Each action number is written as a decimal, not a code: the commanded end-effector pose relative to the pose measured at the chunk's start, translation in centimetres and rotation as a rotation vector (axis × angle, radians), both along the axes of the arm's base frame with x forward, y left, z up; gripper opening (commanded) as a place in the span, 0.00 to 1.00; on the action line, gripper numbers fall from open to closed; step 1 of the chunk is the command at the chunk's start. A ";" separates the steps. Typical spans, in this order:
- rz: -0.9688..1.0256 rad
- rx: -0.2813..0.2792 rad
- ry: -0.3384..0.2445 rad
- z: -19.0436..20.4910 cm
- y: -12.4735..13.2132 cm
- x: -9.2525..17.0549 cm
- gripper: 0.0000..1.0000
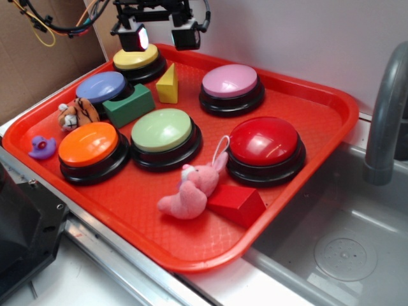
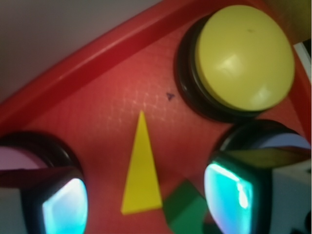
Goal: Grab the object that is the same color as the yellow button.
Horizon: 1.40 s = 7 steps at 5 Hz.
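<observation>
Tray (image 1: 306, 191), red plastic with a fine grid texture, carries all items. Left to right: purple duck (image 1: 42, 148) at the tray's 9 o'clock edge, orange button (image 1: 88, 144), green rectangular block (image 1: 129, 105), yellow button (image 1: 136, 58) with its smooth dome on a black base at 11 o'clock. Yellow wedge (image 1: 168, 84), smooth and triangular, stands at 4 o'clock from the yellow button, just beside the green block. Gripper (image 1: 162, 35) hovers above, fingers (image 2: 63, 207) released and apart, straddling the wedge in the wrist view.
</observation>
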State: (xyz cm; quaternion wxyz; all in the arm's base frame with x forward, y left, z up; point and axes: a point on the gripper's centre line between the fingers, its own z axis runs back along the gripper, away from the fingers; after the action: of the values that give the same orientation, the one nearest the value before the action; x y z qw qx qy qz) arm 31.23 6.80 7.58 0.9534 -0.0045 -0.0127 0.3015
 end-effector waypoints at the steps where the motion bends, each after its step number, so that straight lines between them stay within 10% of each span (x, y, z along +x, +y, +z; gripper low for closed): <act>1: 0.056 0.025 -0.009 -2.3 1.3 0.6 1.00; 2: 0.060 0.022 -0.013 -3.0 1.0 0.6 1.00; 3: 0.070 0.012 -0.008 -3.5 0.7 0.7 0.72; 4: 0.088 0.007 -0.003 -4.4 0.6 0.8 0.10; 6: 0.079 0.008 0.042 -5.5 0.3 1.1 0.02; 7: 0.047 0.015 -0.028 -2.5 -0.3 0.7 0.00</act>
State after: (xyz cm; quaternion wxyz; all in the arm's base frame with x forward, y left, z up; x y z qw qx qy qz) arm 31.38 6.49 2.41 0.9432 0.0054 0.0163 0.3318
